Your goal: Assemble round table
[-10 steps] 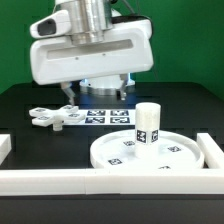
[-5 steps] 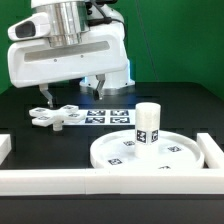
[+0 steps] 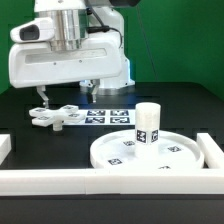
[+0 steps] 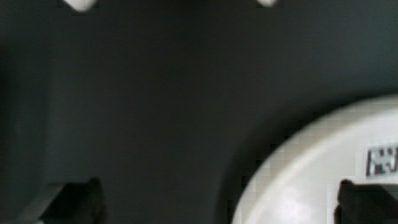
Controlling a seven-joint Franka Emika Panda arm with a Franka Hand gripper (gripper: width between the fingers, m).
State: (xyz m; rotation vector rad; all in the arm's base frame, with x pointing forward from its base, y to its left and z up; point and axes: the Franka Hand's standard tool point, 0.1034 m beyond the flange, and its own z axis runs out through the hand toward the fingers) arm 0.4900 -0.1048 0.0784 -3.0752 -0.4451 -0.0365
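The large round disc [image 3: 150, 153] lies flat at the front right in the exterior view. The short cylindrical leg [image 3: 148, 123] stands upright on it. The four-lobed cross base [image 3: 55, 117] lies on the black table at the exterior view's left. My gripper [image 3: 65, 97] hangs open and empty just above and behind the cross base, its fingers well apart. In the wrist view my gripper [image 4: 217, 200] is open over dark table. A white rounded edge with a tag [image 4: 329, 160] lies by one fingertip; I cannot tell which part it is.
The marker board [image 3: 105, 113] lies flat behind the disc, next to the cross base. White straight rails run along the front [image 3: 40, 180], the exterior view's right [image 3: 212, 150] and the left [image 3: 4, 145].
My gripper has moved to the exterior view's left, from above the marker board to above the cross base, and dropped slightly. The parts have not moved.
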